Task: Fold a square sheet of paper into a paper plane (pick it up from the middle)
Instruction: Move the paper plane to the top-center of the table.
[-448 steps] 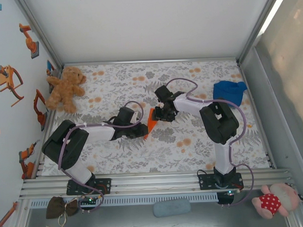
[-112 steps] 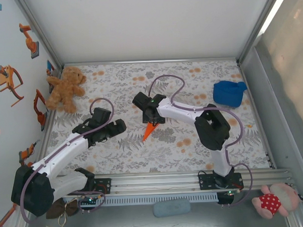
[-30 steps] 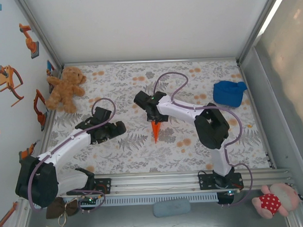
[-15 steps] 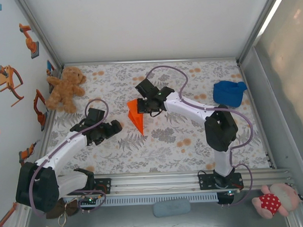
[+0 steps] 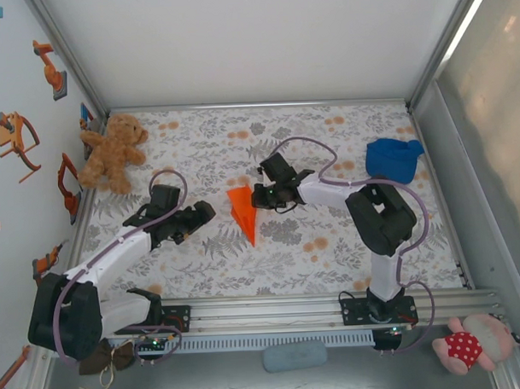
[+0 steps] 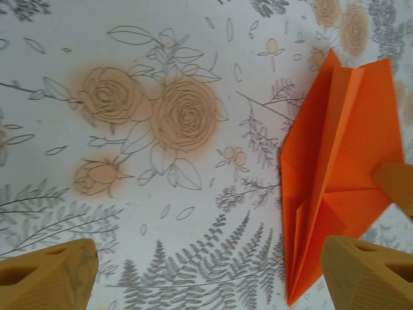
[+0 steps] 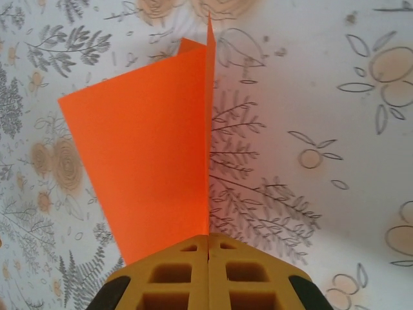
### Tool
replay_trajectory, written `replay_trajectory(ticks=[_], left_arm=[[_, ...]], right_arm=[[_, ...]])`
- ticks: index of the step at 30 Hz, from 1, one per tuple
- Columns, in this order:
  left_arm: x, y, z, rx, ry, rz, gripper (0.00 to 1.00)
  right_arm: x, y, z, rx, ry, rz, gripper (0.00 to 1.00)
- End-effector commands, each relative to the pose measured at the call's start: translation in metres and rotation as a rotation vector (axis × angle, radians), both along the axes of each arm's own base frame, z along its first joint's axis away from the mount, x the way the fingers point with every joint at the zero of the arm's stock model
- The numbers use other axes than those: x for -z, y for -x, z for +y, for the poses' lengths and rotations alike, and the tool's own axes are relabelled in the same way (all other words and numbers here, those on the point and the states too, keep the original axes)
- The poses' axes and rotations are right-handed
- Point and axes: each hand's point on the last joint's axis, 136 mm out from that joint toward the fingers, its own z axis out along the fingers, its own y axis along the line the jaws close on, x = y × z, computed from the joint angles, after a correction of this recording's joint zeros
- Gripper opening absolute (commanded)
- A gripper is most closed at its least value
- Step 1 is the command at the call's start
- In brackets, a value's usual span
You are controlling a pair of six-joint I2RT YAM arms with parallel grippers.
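Note:
The square sheet of paper is folded into a bright orange paper plane (image 5: 241, 210), a creased dart with its tip towards the near edge, above the middle of the floral table. My right gripper (image 5: 260, 197) is shut on its rear edge. In the right wrist view the fingers (image 7: 181, 274) pinch the plane (image 7: 148, 155), one wing spread left and the fold standing upright. My left gripper (image 5: 199, 215) is open just left of the plane, apart from it. In the left wrist view its gripper (image 6: 206, 284) holds nothing, with the plane (image 6: 335, 181) beside the right finger (image 6: 364, 274).
A brown teddy bear (image 5: 113, 153) sits at the back left by the wall. A blue cloth lump (image 5: 393, 157) lies at the back right. The metal rail (image 5: 264, 310) with both arm bases runs along the near edge.
My right gripper swung the plane left, then drew it back to the middle, so its wing now shows broad instead of edge-on. My left gripper moved away from the plane.

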Motion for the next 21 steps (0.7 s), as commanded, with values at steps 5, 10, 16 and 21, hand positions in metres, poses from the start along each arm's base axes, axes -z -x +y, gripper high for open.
replay_trajectory(ticks=[5,10,16,21], left_arm=[[-0.002,-0.009,-0.045,0.089,0.102,0.005,0.79],[0.004,-0.017,-0.07,0.138,0.102,0.017,0.66],[0.016,-0.03,-0.091,0.17,0.137,0.05,0.47],[0.02,-0.04,-0.103,0.193,0.164,0.056,0.45]], right_arm=[[-0.013,-0.011,-0.007,0.039,-0.092,-0.037,0.0],[-0.009,-0.012,-0.016,0.058,-0.098,-0.031,0.0],[-0.006,-0.011,-0.025,0.072,-0.094,-0.024,0.0],[0.0,-0.008,-0.028,0.076,-0.087,-0.011,0.0]])
